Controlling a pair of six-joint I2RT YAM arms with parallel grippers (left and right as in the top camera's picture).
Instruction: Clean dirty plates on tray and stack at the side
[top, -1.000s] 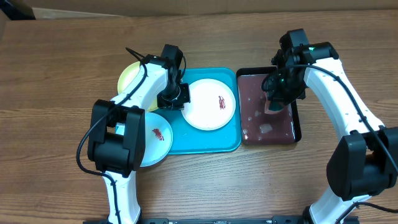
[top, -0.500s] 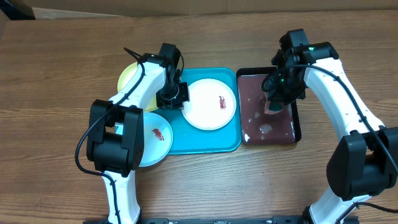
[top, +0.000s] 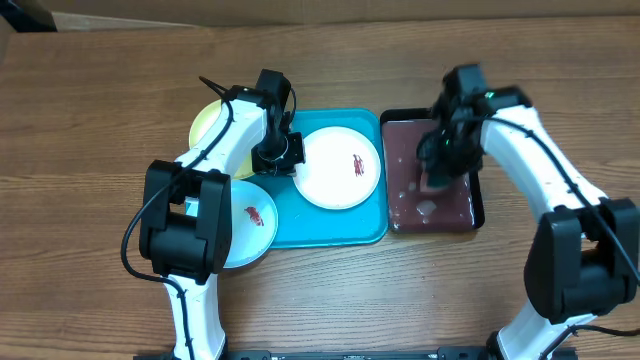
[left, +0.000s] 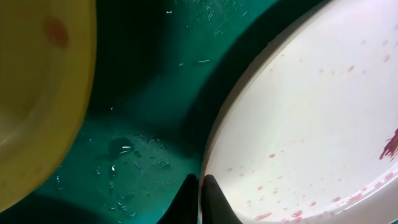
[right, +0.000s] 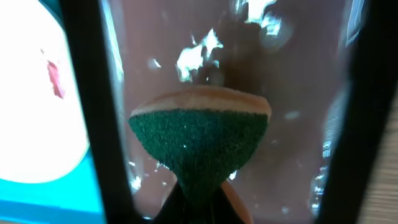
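Turquoise tray (top: 330, 228), flat at mid-tabletop, wet inside. On its right half: white plate (top: 340, 167), face up, red-brown smear and spatter. Over its far-left corner: yellow-green plate (top: 210, 125), faint red spot. Straddling its near-left corner: pale blue plate (top: 250, 225), smeared.

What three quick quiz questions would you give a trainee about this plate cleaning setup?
1. True or false: the white plate on the turquoise tray is already clean.
2. Pick one. The right gripper holds: A, a sponge; B, a plate; C, nothing.
3. Fill in the blank: the black tray holds reddish ____.

Key: 1 false, it carries a red smear; 2 A; 3 water.
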